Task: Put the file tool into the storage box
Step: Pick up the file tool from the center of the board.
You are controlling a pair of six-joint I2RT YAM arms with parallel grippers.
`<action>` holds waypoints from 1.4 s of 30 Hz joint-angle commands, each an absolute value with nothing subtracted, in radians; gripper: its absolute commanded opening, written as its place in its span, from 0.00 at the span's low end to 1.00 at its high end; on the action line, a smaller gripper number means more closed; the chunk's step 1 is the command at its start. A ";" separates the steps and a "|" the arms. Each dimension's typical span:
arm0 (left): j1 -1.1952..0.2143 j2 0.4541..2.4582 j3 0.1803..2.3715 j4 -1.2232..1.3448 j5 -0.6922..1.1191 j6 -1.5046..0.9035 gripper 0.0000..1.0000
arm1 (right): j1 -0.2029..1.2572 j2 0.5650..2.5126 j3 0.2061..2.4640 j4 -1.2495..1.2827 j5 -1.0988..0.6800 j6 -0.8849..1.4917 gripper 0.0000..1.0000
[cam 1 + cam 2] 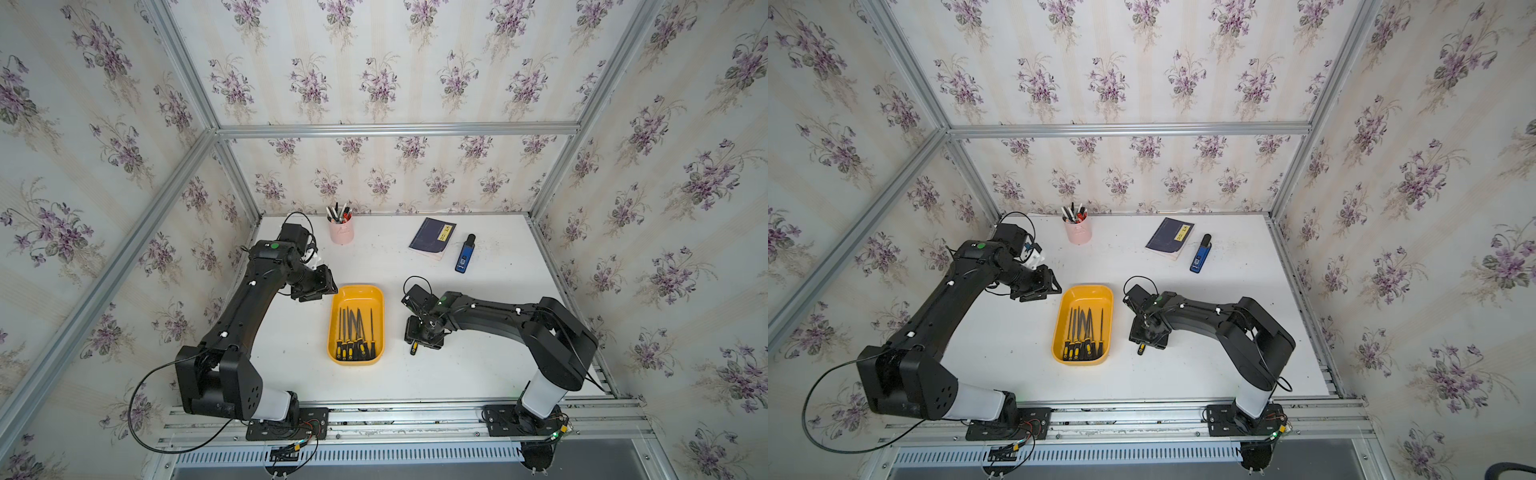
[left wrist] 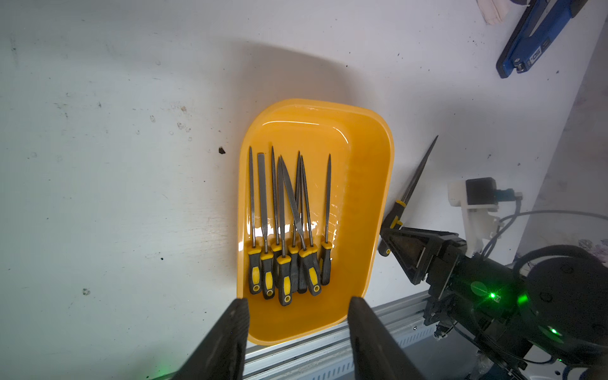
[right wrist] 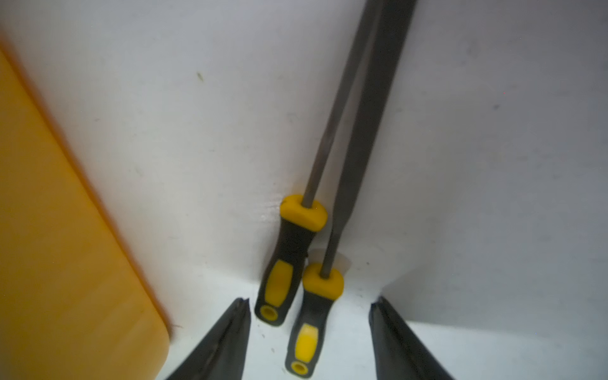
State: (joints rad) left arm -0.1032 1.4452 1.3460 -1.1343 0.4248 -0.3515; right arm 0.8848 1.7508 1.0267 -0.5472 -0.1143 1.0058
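The storage box (image 1: 376,299) (image 1: 1104,297), a shallow orange-yellow tray, sits mid-table in both top views with several black-and-yellow file tools (image 1: 355,336) (image 2: 289,230) lying in it. Two more file tools (image 3: 289,263) (image 3: 312,316) lie side by side on the table just right of the box (image 3: 49,230). My right gripper (image 3: 309,306) (image 1: 422,338) hangs low over their handles, open, its fingers clear of both. One handle end (image 1: 414,347) pokes out below it. My left gripper (image 2: 297,306) (image 1: 328,291) hovers open and empty at the box's far left corner.
A pink pen cup (image 1: 341,228), a dark blue booklet (image 1: 432,235) and a blue handheld device (image 1: 464,255) stand along the back of the table. Aluminium rails (image 1: 374,415) run along the front edge. Wallpapered walls close in the sides and back.
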 commanded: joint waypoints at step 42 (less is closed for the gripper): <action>-0.103 1.429 1.267 -1.109 0.449 -0.340 0.54 | 0.959 1.748 0.971 -0.674 -0.066 0.966 0.12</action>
State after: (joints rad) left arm -0.1032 1.4281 1.2682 -1.1141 0.4454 -0.3481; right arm 0.9581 1.7420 0.9951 -0.5697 -0.0795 0.9688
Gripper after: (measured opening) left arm 0.538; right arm 0.186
